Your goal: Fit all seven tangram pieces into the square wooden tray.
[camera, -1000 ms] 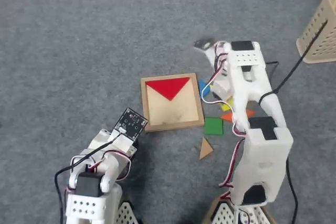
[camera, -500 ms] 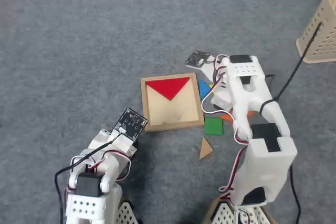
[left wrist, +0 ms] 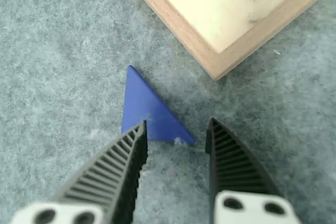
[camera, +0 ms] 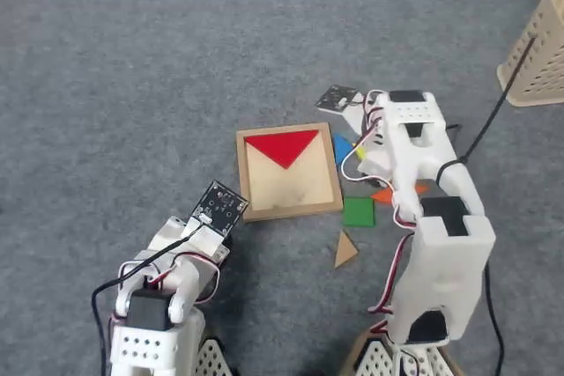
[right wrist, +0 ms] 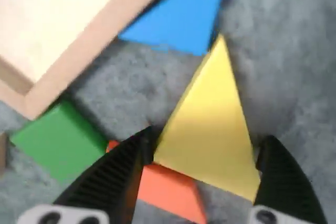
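The square wooden tray (camera: 249, 204) holds a red triangle (camera: 282, 145) along its far side. In the right wrist view my right gripper (right wrist: 207, 142) is open around a yellow triangle (right wrist: 210, 114), one finger on each side. Its tip overlaps a light blue piece (right wrist: 178, 19), and an orange piece (right wrist: 168, 187) and a green square (right wrist: 58, 140) lie beside it, near the tray's corner (right wrist: 31, 98). My left gripper (left wrist: 177, 127) is open just above the carpet, straddling a corner of a dark blue triangle (left wrist: 147, 108) near the tray's edge (left wrist: 220, 61).
On the carpet right of the tray lie the green square (camera: 358, 211), the orange piece (camera: 388, 193) and, nearer the arm bases, a tan wooden triangle (camera: 345, 249). A pale wooden rack (camera: 538, 41) stands at the back right. Open carpet lies left of and beyond the tray.
The right arm has lowered its wrist a little by the tray's right side, and its camera board now shows beyond the tray's far right corner. The left arm has kept still.
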Controlling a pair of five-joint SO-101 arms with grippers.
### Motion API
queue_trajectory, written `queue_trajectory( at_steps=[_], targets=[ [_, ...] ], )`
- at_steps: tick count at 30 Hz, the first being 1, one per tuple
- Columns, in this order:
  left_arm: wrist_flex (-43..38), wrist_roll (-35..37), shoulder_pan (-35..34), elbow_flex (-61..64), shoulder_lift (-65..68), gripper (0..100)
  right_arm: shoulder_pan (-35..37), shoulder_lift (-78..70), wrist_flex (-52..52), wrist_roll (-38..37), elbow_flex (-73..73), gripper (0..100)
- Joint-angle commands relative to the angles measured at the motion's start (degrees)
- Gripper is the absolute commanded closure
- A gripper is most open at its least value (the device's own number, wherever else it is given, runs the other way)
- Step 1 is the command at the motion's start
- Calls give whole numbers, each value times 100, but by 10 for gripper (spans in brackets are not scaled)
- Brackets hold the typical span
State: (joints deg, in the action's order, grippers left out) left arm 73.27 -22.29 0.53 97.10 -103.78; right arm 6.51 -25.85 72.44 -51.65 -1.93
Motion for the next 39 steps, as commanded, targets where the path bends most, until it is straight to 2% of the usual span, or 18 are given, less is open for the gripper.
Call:
queue_trajectory(
  at_steps=[1,13,17,22,29,34,39],
  targets=[
    [26,44,9,-57,-70,824,-101,198,426,-501,387,653],
    [26,44,9,-57,-70,824,-145,-295,418,-765,440,660],
    [26,44,9,-57,-70,824,-145,-347,321,-492,440,760],
    [26,44,9,-57,-70,824,-145,-321,198,79,440,872],
    [26,44,9,-57,-70,824,-145,-286,312,1116,844,879],
    [26,44,9,-57,-70,824,-92,-286,1244,2286,1855,882],
    [26,44,9,-57,-70,824,13,-277,2018,3121,2822,953]
  ],
)
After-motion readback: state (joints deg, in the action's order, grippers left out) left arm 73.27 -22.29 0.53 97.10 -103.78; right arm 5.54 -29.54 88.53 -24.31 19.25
